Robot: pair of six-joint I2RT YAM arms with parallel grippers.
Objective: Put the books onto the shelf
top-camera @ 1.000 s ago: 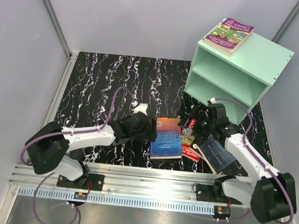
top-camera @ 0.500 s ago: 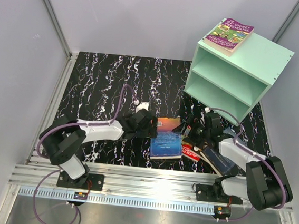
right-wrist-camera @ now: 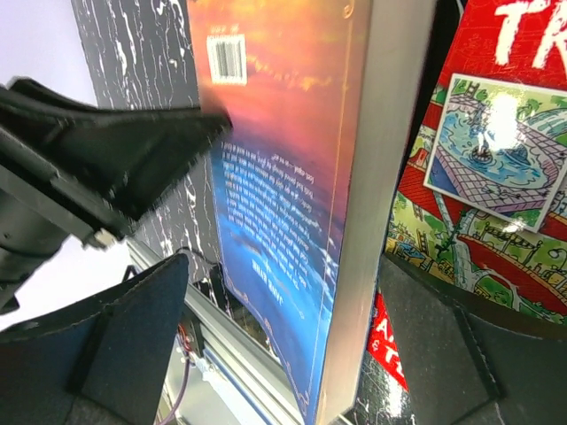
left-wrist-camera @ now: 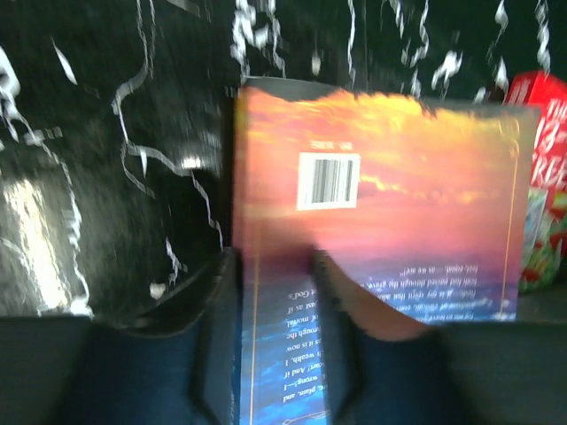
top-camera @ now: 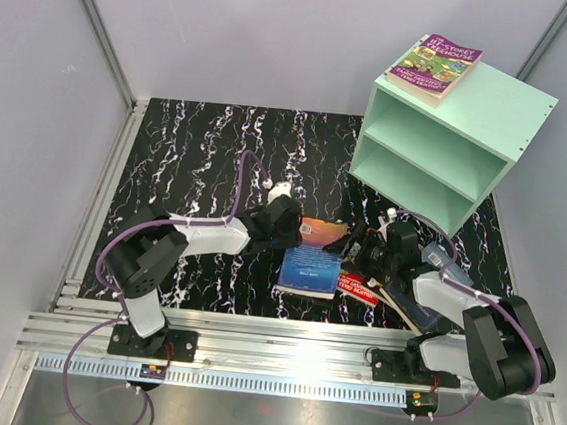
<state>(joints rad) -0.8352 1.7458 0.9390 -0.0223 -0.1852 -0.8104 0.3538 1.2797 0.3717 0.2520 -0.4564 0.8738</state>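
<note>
Reaching further forward than a second ago, the left gripper (top-camera: 288, 225) has closed in on the thick blue-and-orange sunset paperback (top-camera: 313, 266). That book now sits a little further left and more askew on the black white-veined tabletop (top-camera: 199, 154). The right gripper (top-camera: 368, 249) has sunk lower, beside the book's right edge.

Four books show in all. One, the purple-and-green "Treehouse" paperback (top-camera: 436, 68), lies flat on the roof of the single mint-green wooden shelf unit (top-camera: 474, 115), above its two open-fronted compartments rather than inside either. The other three are on the table near the front of the shelf: the sunset book, a red "Treehouse" paperback (top-camera: 357, 283) just to its right, and a dark-covered book (top-camera: 410, 303) partly hidden under the right arm, overlapping the red one.

In the left wrist view the two fingers (left-wrist-camera: 217, 310) are drawn in on the sunset book's left edge, one against the spine side and one pressed on the back cover below the barcode, so the book is pinched between them. In the right wrist view the right gripper's fingers (right-wrist-camera: 133, 345) stand wide apart and hold nothing. The sunset book's page edge runs between them, and the red cover lies by the far finger.
</note>
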